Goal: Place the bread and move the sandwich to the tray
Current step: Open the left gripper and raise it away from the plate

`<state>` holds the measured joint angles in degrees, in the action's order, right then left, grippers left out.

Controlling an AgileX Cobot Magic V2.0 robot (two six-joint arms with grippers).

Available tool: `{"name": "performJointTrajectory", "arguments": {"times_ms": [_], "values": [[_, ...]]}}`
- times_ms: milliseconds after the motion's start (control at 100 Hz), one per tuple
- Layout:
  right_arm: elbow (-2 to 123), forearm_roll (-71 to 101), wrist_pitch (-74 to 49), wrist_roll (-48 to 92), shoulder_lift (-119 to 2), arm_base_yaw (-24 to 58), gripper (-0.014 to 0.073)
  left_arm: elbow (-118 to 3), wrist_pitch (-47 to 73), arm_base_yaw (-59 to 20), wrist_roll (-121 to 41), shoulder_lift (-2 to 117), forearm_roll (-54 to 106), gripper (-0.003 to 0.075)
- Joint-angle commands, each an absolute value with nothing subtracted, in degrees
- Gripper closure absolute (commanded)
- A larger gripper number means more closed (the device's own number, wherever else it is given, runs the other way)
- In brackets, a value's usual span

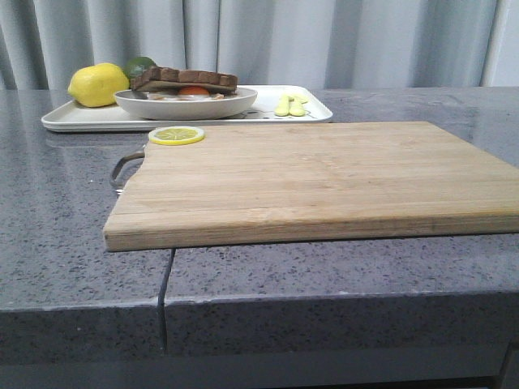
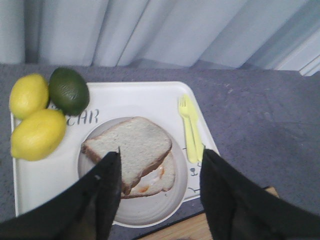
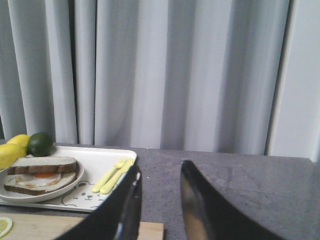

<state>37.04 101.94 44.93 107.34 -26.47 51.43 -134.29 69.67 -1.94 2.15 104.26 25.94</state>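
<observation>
The bread (image 2: 131, 144) lies on top of the egg toast, making the sandwich (image 2: 161, 181), in the round white dish (image 2: 152, 212). The dish stands on the white tray (image 2: 140, 97). In the front view the sandwich (image 1: 186, 81), dish (image 1: 186, 106) and tray (image 1: 81, 120) are at the back left. My left gripper (image 2: 161, 152) hangs open and empty above the dish. My right gripper (image 3: 161, 170) is open and empty over the counter, to the right of the tray (image 3: 100, 155) and sandwich (image 3: 42, 170). Neither gripper shows in the front view.
A wooden cutting board (image 1: 324, 174) fills the middle of the counter, with a lemon slice (image 1: 176, 135) on its far left corner. On the tray are two lemons (image 2: 37, 134), a green avocado (image 2: 69, 91) and yellow plastic cutlery (image 2: 190, 130). A curtain hangs behind.
</observation>
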Motion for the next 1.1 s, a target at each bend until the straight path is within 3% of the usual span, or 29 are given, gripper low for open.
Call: {"name": "performJointTrajectory", "arguments": {"times_ms": [0,190,420,820,1090], "values": [[38.3,99.2,43.8,107.9,-26.6,51.3,0.0370,-135.9,65.4,-6.3,1.5,99.2,24.0,0.0383],[38.3,97.7,43.8,109.3,-26.6,51.3,0.0370,-131.9,60.2,-17.3,1.5,94.5,8.5,0.0395],[38.5,94.1,42.0,109.3,-27.4,51.3,0.0370,-114.0,49.6,-28.7,4.1,83.0,-6.8,0.0468],[35.8,94.3,42.8,113.4,-28.4,51.3,0.0370,-60.8,15.4,-28.9,13.4,49.8,-7.7,0.0480],[28.7,94.4,42.7,113.2,-23.7,51.3,0.0370,-37.3,5.9,-28.9,14.2,35.4,-6.8,0.0479]]}}
